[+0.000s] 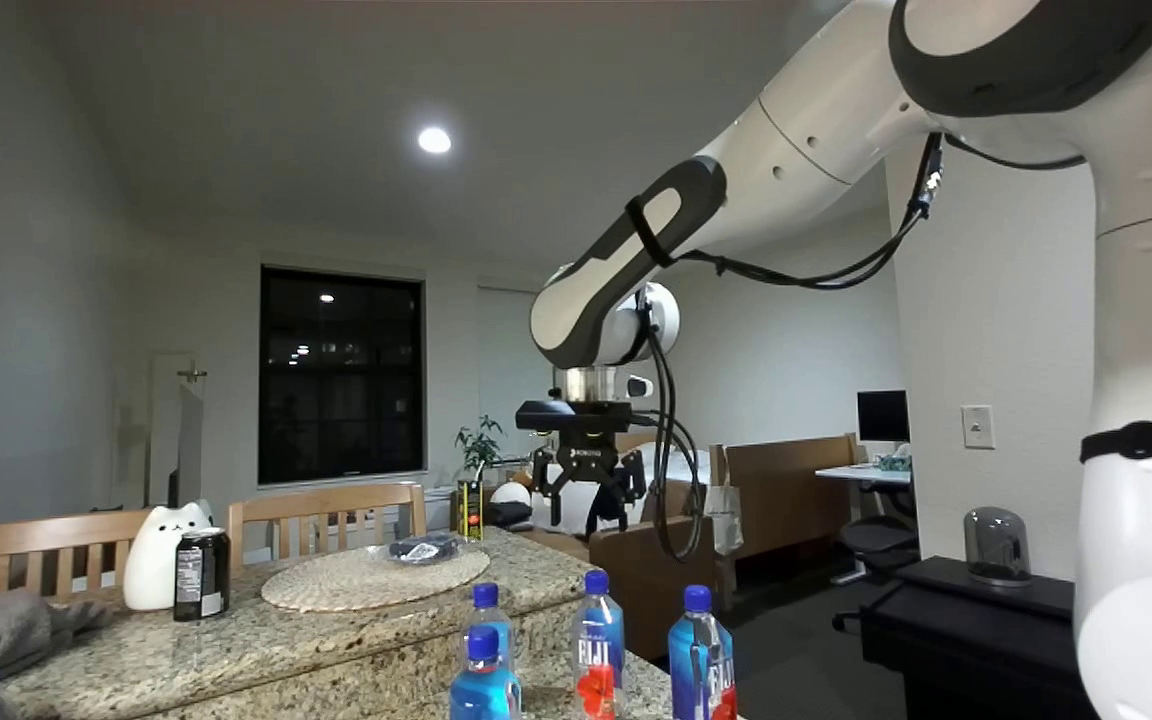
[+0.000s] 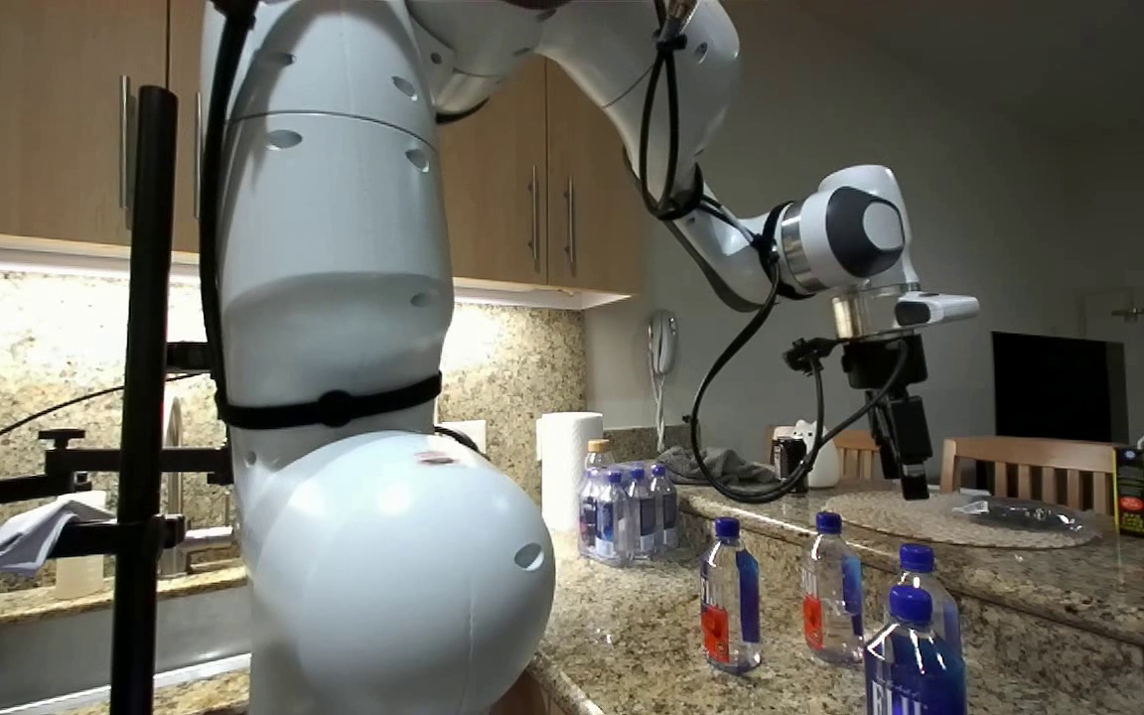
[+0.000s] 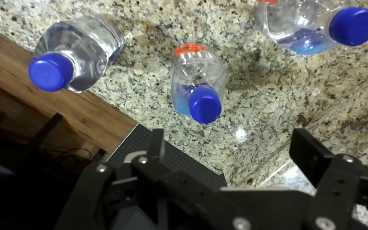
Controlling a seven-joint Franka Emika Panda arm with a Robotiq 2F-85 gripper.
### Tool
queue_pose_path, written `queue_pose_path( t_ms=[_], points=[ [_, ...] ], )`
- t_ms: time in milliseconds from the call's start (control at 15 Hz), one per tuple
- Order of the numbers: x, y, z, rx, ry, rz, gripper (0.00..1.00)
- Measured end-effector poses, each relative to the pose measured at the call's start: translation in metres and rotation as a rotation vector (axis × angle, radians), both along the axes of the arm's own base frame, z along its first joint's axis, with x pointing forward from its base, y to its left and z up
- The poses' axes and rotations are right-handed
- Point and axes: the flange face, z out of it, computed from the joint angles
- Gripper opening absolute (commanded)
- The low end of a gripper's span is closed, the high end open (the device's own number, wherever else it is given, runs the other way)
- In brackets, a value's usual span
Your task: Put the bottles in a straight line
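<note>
A white robot arm [image 1: 816, 140] reaches in from the upper right of an exterior view, its black gripper [image 1: 589, 516] hanging near the center and pointing down. In the wrist view, its two fingers [image 3: 308, 153] are spread wide, released.

Four clear plastic bottles [image 1: 598, 640] with blue caps [image 3: 204, 105] stand upright on a speckled stone counter [image 2: 632, 611], apart from the gripper. In an exterior view they fill the lower right: a left bottle [image 2: 731, 606], a second bottle [image 2: 833, 601] beside it, and a third bottle [image 2: 944, 606] partly hidden behind a front bottle [image 2: 915, 665] at the bottom edge. The wrist view shows three across its upper half, the middle one lowest.

On a higher ledge [image 1: 126, 660], lower left in an exterior view, are a woven mat [image 1: 356, 590] and a black can [image 1: 202, 575].
</note>
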Motion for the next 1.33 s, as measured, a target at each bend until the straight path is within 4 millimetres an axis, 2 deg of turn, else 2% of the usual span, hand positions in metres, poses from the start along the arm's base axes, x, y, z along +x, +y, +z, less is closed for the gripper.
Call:
queue_pose_path(
  t_ms=[667, 733, 800, 1333],
  points=[
    [0.009, -0.010, -0.051, -0.006, 0.096, -0.008, 1.00],
    [0.009, -0.011, -0.055, -0.005, 0.104, -0.010, 0.91],
    [0.009, -0.012, -0.058, -0.004, 0.110, -0.012, 0.74],
    [0.012, -0.008, -0.074, 0.000, 0.139, -0.007, 0.20]
  ],
)
